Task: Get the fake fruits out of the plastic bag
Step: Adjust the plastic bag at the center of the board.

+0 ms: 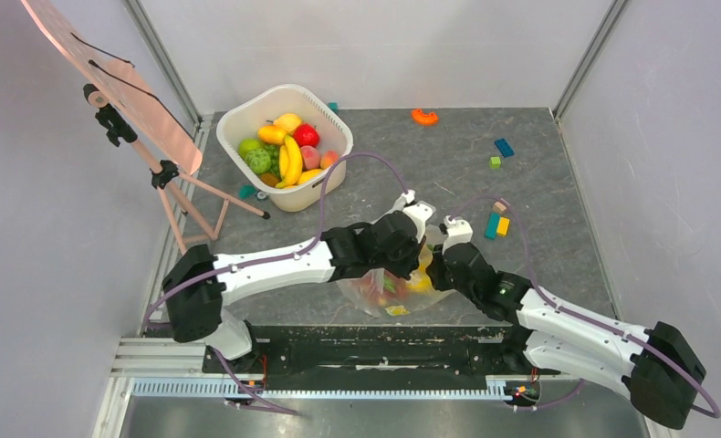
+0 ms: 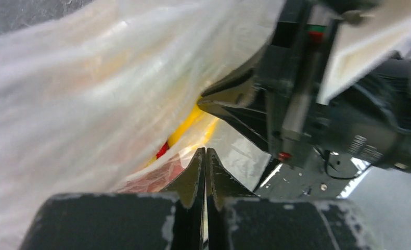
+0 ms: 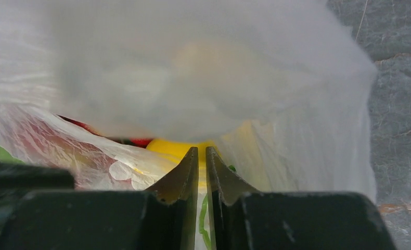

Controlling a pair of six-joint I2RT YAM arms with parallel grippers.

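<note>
The plastic bag (image 1: 381, 297) lies crumpled on the grey table between my two grippers, near the front edge. Fake fruits show through it: a round yellow fruit (image 1: 419, 282) and red and pink ones. My left gripper (image 1: 404, 257) is at the bag's top. In the left wrist view its jaws (image 2: 206, 151) are shut with bag film (image 2: 89, 94) at the tips, and the yellow fruit (image 2: 190, 122) lies just beyond. My right gripper (image 1: 443, 265) faces it. Its jaws (image 3: 202, 150) are shut on bag film (image 3: 193, 78), with the yellow fruit (image 3: 175, 148) behind.
A white tub (image 1: 284, 89) at the back left holds bananas, green fruits and a red apple. A pink-board easel (image 1: 147, 119) stands at the far left. Toy blocks (image 1: 497, 224) (image 1: 504, 147) and an orange ring (image 1: 424, 116) lie on the right and at the back.
</note>
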